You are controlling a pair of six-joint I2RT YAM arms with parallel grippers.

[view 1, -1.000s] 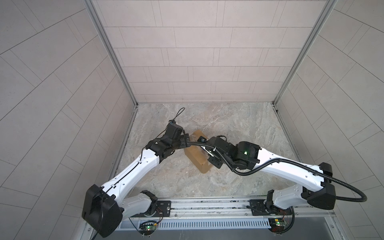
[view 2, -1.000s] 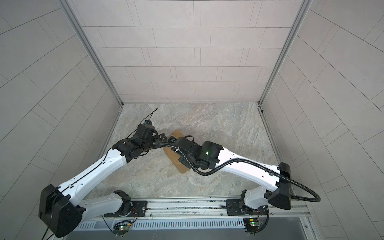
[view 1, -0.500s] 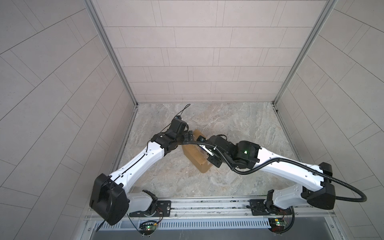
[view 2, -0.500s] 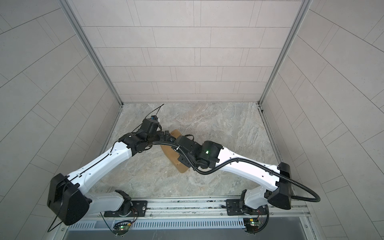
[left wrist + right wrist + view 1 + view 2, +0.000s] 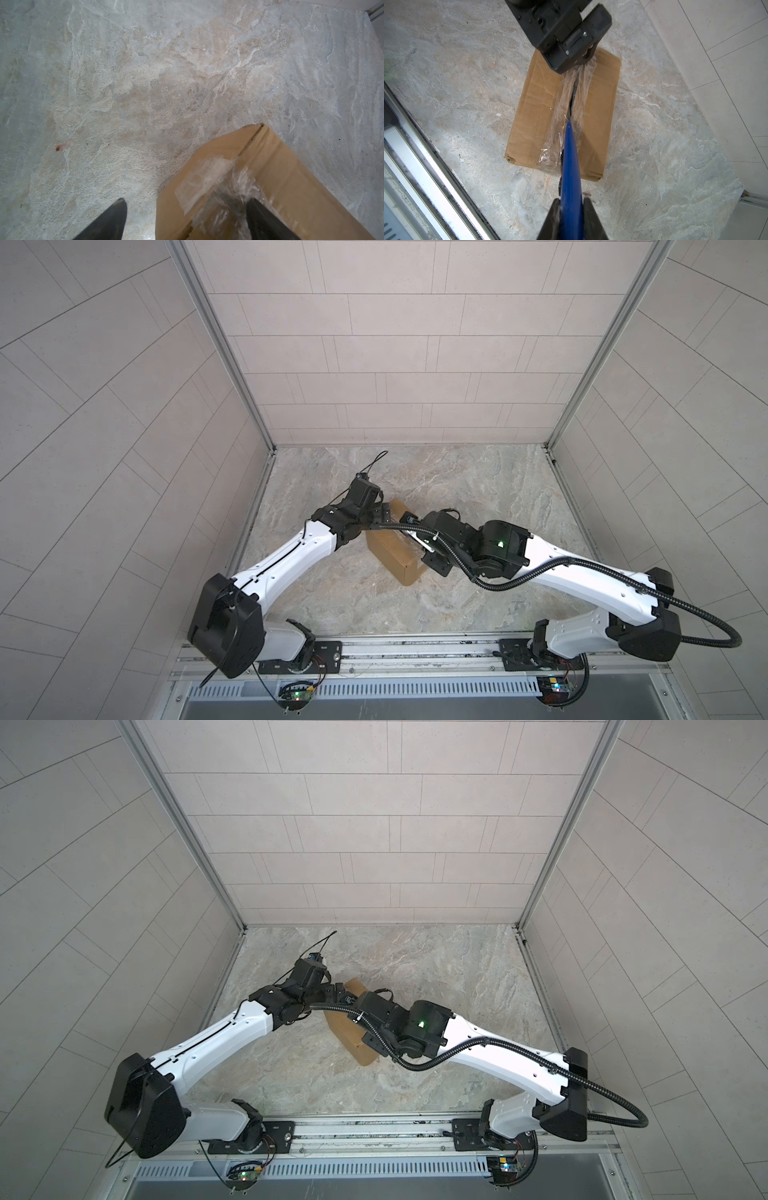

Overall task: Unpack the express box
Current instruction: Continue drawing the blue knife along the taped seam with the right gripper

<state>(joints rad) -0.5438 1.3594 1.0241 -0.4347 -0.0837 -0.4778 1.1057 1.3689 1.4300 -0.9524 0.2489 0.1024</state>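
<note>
**Blue tool in box seam, left fingers spread**

Express box (image 5: 390, 551) lies flat on the marbled desk (image 5: 478, 489), set at a slant a bit left of centre in both top views, between the two arms. Flaps down. Clear tape (image 5: 578, 91) runs along the seam, with a dark slit down its middle. Right fingers (image 5: 552, 220) are pinching a blue tool (image 5: 570, 158), tip in that slit. Left fingers (image 5: 110, 220) are spread wide: one at the crumpled tape on the box's end, one over bare desk beside it.

In both top views the seam of the box (image 5: 388, 551) is hidden by the right arm (image 5: 582, 576); contents cannot be seen.
</note>
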